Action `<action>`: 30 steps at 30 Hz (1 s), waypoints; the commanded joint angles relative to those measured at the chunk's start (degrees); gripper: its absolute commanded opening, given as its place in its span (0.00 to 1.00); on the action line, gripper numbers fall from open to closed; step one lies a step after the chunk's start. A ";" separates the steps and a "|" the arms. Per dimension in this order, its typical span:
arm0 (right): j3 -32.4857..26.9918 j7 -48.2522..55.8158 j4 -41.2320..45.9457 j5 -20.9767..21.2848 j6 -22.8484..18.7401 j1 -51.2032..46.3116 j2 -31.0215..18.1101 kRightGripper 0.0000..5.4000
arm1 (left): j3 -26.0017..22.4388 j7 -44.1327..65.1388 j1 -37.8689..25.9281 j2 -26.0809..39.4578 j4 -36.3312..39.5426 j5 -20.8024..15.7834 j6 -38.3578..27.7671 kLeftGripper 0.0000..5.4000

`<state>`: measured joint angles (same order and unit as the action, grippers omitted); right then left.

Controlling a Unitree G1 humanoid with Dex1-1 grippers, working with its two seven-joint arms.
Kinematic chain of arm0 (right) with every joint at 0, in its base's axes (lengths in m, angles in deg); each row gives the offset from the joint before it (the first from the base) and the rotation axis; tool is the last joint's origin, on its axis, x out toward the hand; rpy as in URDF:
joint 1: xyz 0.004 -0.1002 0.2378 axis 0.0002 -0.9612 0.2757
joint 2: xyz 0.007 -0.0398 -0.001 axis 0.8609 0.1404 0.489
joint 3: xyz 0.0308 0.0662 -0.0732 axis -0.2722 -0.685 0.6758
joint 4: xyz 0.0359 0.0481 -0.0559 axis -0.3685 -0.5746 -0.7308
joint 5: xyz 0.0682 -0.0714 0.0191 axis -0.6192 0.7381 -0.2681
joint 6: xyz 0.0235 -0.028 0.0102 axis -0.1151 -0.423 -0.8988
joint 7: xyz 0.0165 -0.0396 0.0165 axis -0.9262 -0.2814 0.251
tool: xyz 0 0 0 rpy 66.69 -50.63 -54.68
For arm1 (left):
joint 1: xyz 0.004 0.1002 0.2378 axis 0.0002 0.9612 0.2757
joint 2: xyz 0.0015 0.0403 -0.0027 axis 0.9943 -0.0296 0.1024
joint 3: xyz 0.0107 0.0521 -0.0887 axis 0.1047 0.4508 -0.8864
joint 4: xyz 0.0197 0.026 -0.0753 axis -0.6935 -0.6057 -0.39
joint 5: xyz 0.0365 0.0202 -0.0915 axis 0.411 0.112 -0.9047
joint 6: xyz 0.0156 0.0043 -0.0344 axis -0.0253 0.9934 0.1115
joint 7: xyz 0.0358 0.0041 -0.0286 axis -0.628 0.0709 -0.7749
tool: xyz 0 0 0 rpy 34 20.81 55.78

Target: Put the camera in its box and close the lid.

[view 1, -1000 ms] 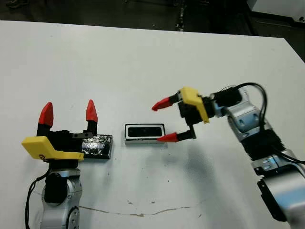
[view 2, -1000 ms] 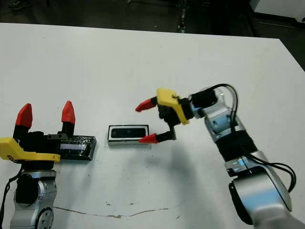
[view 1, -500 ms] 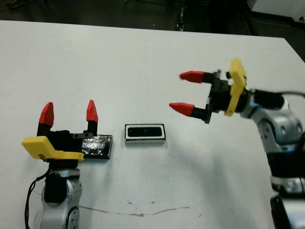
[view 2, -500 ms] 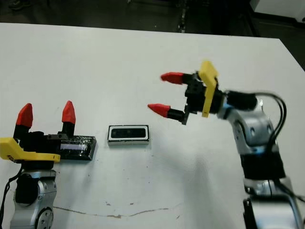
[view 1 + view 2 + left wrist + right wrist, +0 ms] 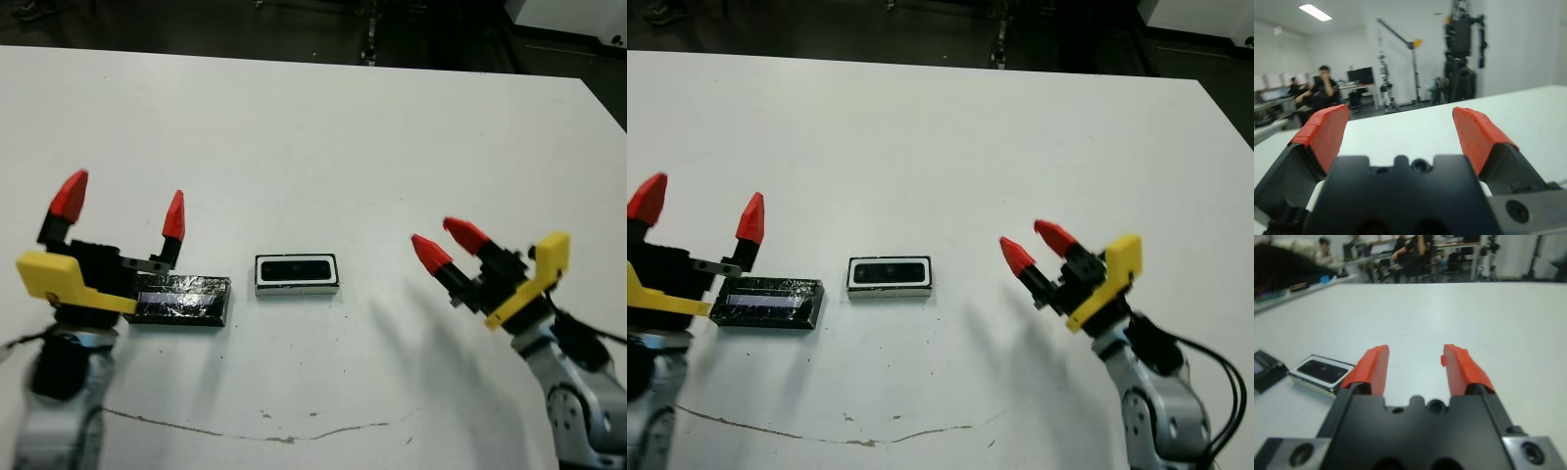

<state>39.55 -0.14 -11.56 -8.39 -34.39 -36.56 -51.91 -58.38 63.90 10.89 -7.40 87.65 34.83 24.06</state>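
The right gripper has pulled back from the box, empty and open. The camera lies inside the box at mid-table. Next, the left gripper, open above the lid, must grasp it.

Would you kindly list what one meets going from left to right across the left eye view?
Left end effector → lid → box with the camera inside → right end effector.
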 commanded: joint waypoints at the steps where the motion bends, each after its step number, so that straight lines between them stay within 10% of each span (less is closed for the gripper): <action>1: 1.21 -2.01 1.28 0.33 0.92 -2.33 0.98 0.42 | -1.85 6.95 -2.39 7.40 -1.52 -2.41 2.99 1.00; 14: 2.29 -5.03 1.00 -0.21 1.59 -2.01 1.35 0.03 | 4.19 50.03 -23.13 38.13 -18.29 -7.92 10.77 1.00; 21: 2.61 -5.91 0.87 -0.23 1.85 -2.01 1.23 0.00 | 11.59 69.44 -33.42 35.35 -31.09 -9.18 4.98 1.00; 30: 2.98 -5.98 0.77 -0.56 1.48 -2.17 0.75 0.00 | 8.79 72.91 -25.61 33.31 -24.59 -14.60 4.11 1.00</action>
<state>42.67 -5.74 -10.65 -8.84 -32.23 -38.16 -50.34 -48.98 136.41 -16.52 26.41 61.63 20.47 28.91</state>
